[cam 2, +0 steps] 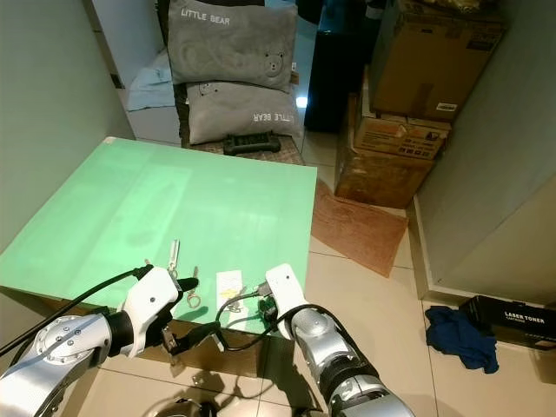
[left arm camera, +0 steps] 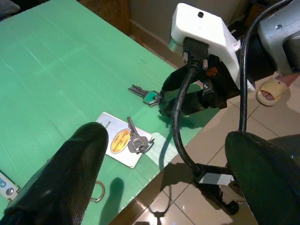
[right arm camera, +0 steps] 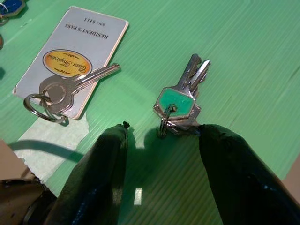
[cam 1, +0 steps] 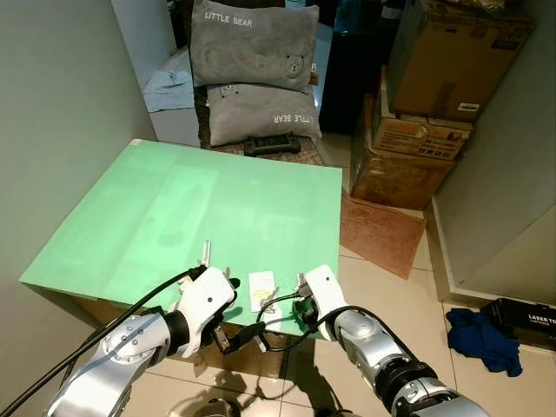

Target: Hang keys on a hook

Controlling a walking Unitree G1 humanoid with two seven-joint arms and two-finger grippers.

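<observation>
Your right claw (right arm camera: 161, 154) sits low at the near edge of the green desk (cam 1: 191, 217) with its two black fingers spread apart, released, holding nothing. Right between the fingertips lies the bunch of keys (right arm camera: 180, 101) with the teal head, flat on the desk, ring end toward the claw. One finger looks like it's just about touching the bunch, but I can't tell for sure.

Just beside that bunch is a grey pass card (right arm camera: 72, 58) printed "RESIDENT'S PASS" with a yellow oval logo; the script looks like "Casa Tropicana" but it's small. A second plain silver key (right arm camera: 70, 84) on a ring lies partly on top of that card, and the card sits on a strip of pale tape (right arm camera: 44, 145) at the desk edge.

Your left claw (left arm camera: 164, 183) hovers near the same edge, fingers wide apart, also empty. A small ring with a key on it lies on the desk near it.

Behind the desk you've got two grey pillows (cam 1: 256, 43) reading "LITTLE BEAR", stacked cardboard boxes (cam 1: 426, 122) to the right, a blue cloth (cam 1: 485, 339) on the floor and a black box (cam 1: 526, 320) marked "LASER TO…".
</observation>
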